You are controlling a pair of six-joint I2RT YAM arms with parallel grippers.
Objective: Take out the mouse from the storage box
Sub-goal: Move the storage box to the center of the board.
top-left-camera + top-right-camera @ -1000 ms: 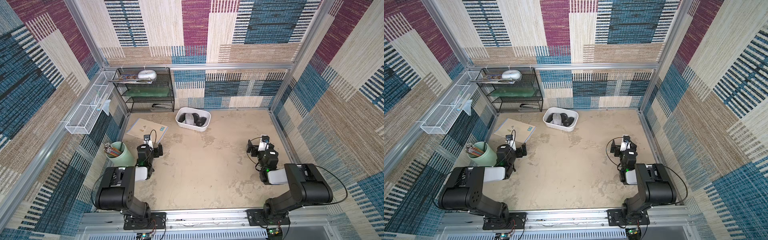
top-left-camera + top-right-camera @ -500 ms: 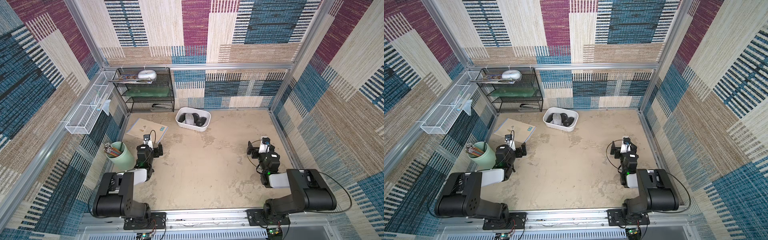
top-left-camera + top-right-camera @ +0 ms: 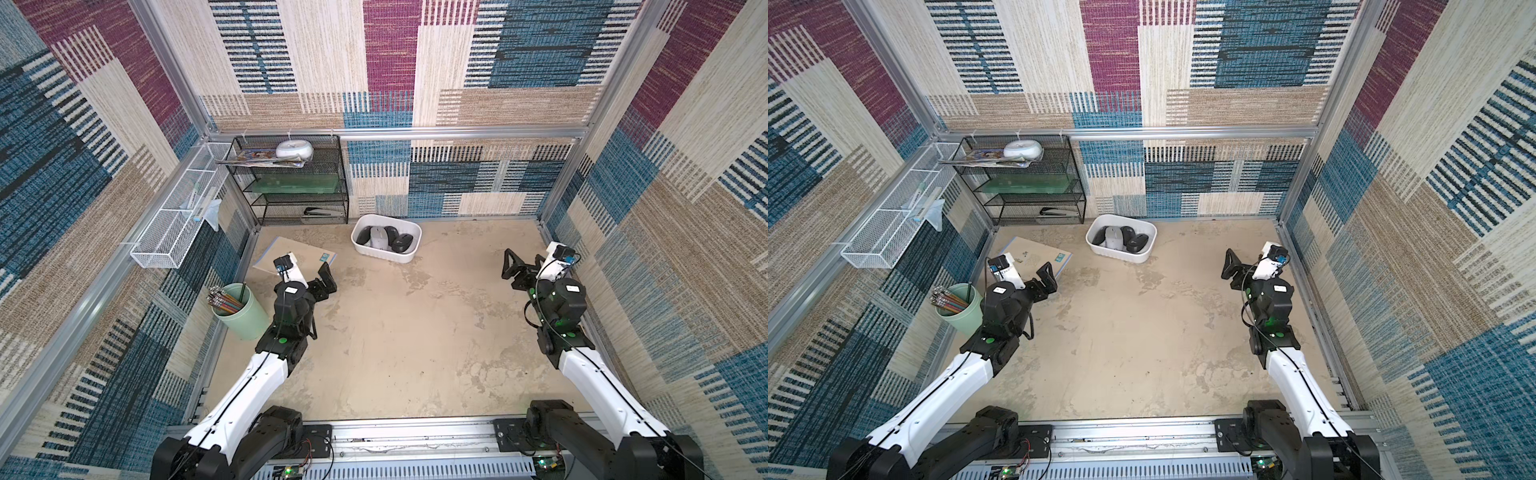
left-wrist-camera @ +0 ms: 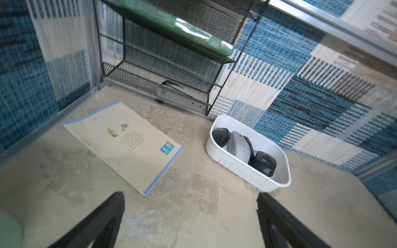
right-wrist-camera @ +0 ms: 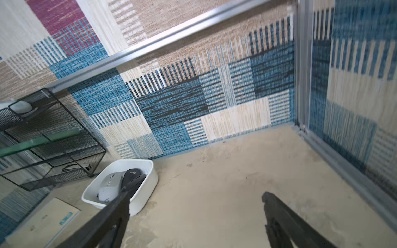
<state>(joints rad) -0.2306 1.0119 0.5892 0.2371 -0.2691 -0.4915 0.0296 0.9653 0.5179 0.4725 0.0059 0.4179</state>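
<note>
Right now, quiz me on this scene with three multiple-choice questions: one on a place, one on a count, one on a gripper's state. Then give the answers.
1. Where is the shallow white plastic storage box relative to the black mesh shelf rack?
A on its top shelf
B under its bottom shelf
C on the beige tabletop beside it

2. How many light grey computer mice lie in that box?
A none
B one
C three

3. The left gripper is:
A open and empty
B shut on a mouse
C shut on the box's rim

Answers:
1 C: both top views show the box standing on the tabletop next to the rack's foot.
2 B: a single light grey mouse lies among black mice.
3 A: the left wrist view shows its jaws spread wide with nothing between them.
</note>
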